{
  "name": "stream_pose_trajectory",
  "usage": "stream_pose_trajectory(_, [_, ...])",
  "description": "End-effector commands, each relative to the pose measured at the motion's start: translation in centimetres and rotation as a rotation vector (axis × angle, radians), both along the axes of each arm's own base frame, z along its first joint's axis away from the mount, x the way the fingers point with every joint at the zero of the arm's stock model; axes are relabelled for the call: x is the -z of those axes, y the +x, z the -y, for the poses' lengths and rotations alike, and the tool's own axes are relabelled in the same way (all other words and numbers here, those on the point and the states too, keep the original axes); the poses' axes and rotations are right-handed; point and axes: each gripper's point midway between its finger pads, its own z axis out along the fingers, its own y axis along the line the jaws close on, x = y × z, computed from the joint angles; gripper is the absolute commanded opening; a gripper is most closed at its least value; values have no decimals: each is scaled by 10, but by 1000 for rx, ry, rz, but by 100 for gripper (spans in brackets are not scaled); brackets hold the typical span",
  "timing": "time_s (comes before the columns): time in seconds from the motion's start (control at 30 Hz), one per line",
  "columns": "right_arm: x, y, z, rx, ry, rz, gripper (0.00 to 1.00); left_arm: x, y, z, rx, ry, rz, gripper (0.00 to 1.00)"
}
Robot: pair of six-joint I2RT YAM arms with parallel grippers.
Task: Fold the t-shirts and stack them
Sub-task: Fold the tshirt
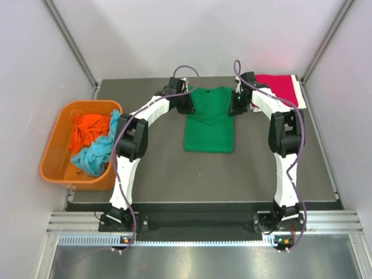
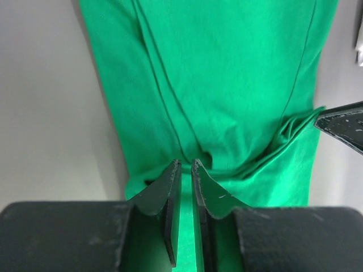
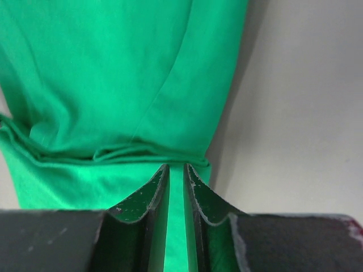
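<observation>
A bright green t-shirt point(image 1: 209, 125) lies flat in the middle of the dark mat, folded to a short rectangle. About midway along its left edge my left gripper point(image 1: 187, 103) is shut on a fold of its cloth; in the left wrist view green cloth point(image 2: 227, 73) fills the thin gap between the jaws of this gripper point(image 2: 185, 164). My right gripper point(image 1: 237, 104) holds the right edge, about midway along, the same way, and the right wrist view shows it point(image 3: 176, 168) pinching the green hem point(image 3: 102, 73). A crimson t-shirt point(image 1: 282, 87) lies folded at the back right.
An orange plastic tub point(image 1: 55, 148) stands off the mat's left edge, holding a crumpled orange t-shirt point(image 1: 90, 129) and a light blue t-shirt point(image 1: 96, 154). Grey walls close in on both sides. The other gripper's finger point(image 2: 343, 124) pokes into the left wrist view at right.
</observation>
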Motion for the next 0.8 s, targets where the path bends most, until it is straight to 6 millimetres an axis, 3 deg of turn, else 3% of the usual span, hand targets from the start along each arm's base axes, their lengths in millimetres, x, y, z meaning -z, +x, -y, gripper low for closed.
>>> stream_pose_trajectory(0.0, [-6,21,10,33,-1,40,17,-12,24,-2,-14,2,85,18])
stream_pose_trajectory(0.17, [-8,26,13,43,2,49,17,0,30,-6,-23,8,83,18])
stream_pose_trajectory(0.27, [-22,27,17,52,4,56,17,-10,39,-17,-50,4,94,19])
stream_pose_trajectory(0.33, [-34,22,20,56,-5,59,19,-35,43,-26,-67,-3,116,21])
stream_pose_trajectory(0.37, [-55,20,23,62,-5,94,21,-47,47,-36,-89,2,135,23])
stream_pose_trajectory(0.4, [-54,11,24,60,-10,82,27,-53,47,-43,-103,13,142,27])
stream_pose_trajectory(0.43, [-60,5,25,61,-8,86,31,-83,44,-49,-109,10,190,29])
stream_pose_trajectory(0.47, [-78,-2,26,57,-1,113,34,-91,41,-58,-118,35,202,31])
stream_pose_trajectory(0.5, [-72,-16,26,51,-1,81,38,-93,35,-63,-120,49,197,36])
stream_pose_trajectory(0.53, [-88,-25,27,49,9,110,39,-114,28,-66,-119,46,223,38])
stream_pose_trajectory(0.57, [-89,-33,26,41,21,105,41,-115,19,-67,-107,50,209,39])
stream_pose_trajectory(0.6, [-74,-49,26,38,27,65,44,-105,4,-64,-75,35,168,39])
stream_pose_trajectory(0.63, [-84,-59,26,32,41,79,46,-116,-8,-62,-59,13,169,41])
stream_pose_trajectory(0.67, [-82,-68,23,19,53,68,47,-113,-20,-59,-44,0,145,41])
stream_pose_trajectory(0.7, [-68,-84,21,4,71,27,48,-91,-40,-57,-19,-1,87,41])
stream_pose_trajectory(0.73, [-74,-91,21,-2,83,39,48,-98,-53,-53,-8,-10,93,42])
stream_pose_trajectory(0.77, [-60,-106,21,-7,88,-2,49,-72,-75,-54,6,6,33,42])
